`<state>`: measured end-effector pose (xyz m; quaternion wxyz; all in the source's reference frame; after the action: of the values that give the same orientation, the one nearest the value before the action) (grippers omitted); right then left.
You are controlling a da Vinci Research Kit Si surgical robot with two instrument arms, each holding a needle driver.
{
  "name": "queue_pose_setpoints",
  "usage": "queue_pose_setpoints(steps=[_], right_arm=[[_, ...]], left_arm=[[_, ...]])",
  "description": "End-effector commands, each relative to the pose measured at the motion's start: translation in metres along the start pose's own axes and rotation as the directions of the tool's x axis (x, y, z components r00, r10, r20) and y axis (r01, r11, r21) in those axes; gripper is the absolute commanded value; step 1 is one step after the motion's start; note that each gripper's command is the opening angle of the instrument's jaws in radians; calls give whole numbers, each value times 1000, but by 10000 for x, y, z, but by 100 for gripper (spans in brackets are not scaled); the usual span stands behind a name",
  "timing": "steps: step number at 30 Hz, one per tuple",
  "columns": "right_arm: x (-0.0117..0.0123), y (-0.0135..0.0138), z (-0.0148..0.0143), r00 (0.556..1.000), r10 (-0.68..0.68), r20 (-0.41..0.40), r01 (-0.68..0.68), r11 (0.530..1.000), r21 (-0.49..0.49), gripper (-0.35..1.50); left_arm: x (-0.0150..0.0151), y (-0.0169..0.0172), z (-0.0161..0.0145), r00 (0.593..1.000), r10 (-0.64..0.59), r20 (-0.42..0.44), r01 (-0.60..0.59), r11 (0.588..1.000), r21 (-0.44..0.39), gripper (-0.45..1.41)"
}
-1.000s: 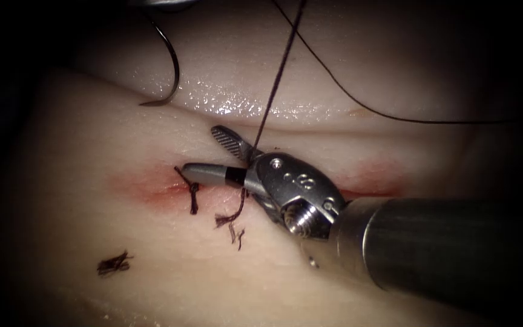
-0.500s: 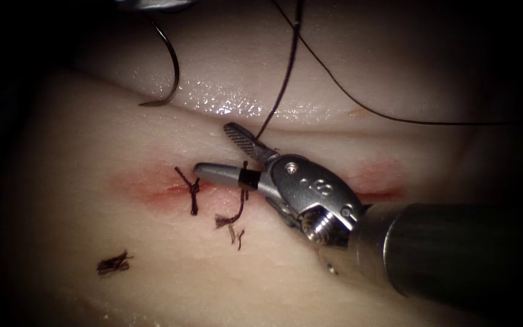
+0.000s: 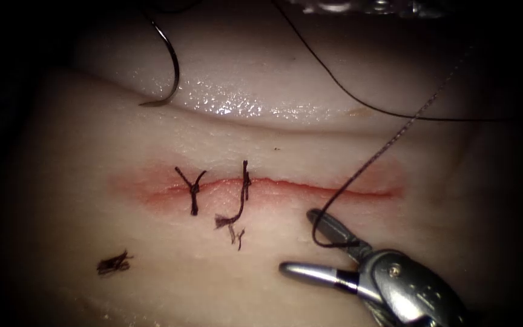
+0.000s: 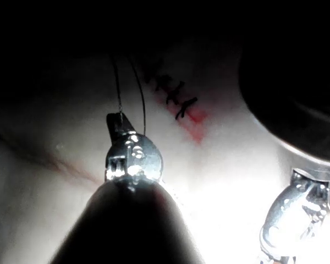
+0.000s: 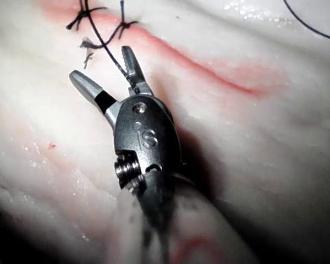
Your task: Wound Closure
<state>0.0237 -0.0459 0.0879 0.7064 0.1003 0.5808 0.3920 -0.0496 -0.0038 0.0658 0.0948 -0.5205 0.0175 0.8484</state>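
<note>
Two stitches [image 3: 194, 189] close the cut's [image 3: 310, 186] left half; the right half gapes. Right tool [image 3: 301, 242] spread, empty; left tool [image 4: 116, 122] pinches thread [image 4: 119, 88].

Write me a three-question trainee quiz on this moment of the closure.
1. True or false: the right tool is shut on the needle.
2. How many stitches cross the cut? A one, B two, C four.
3. Fill in: the ___ loops over the right tool's upper jaw.
Key: 1 false, its jaws are open and hold nothing; the needle lies on the tissue, up and left of the cut. 2 B. 3 thread.
</note>
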Motion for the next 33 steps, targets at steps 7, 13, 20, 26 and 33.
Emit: queue_pose_setpoints(steps=[7, 13, 20, 26, 33], right_arm=[[-27, -21, 14, 999, 35, 0, -35, 999, -6, 115], [-26, -28, 20, 999, 39, -25, -39, 999, -21, 125], [-23, -29, 20, 998, 48, -30, -48, 999, -25, 130], [-22, -28, 21, 998, 48, -30, -49, 998, -26, 130], [-23, -30, 20, 998, 48, -30, -49, 999, -24, 130]], left_arm=[[-15, -29, 100, 1000, 14, 3, -14, 1000, 21, -45], [-36, -28, 175, 1000, -5, -7, 5, 999, -36, -45], [-45, -8, 192, 986, -159, 41, 163, 983, -89, 66], [-42, 10, 132, 968, -209, 141, 238, 943, -234, 140], [-58, 42, 36, 968, -137, 209, 197, 932, -303, 140]])
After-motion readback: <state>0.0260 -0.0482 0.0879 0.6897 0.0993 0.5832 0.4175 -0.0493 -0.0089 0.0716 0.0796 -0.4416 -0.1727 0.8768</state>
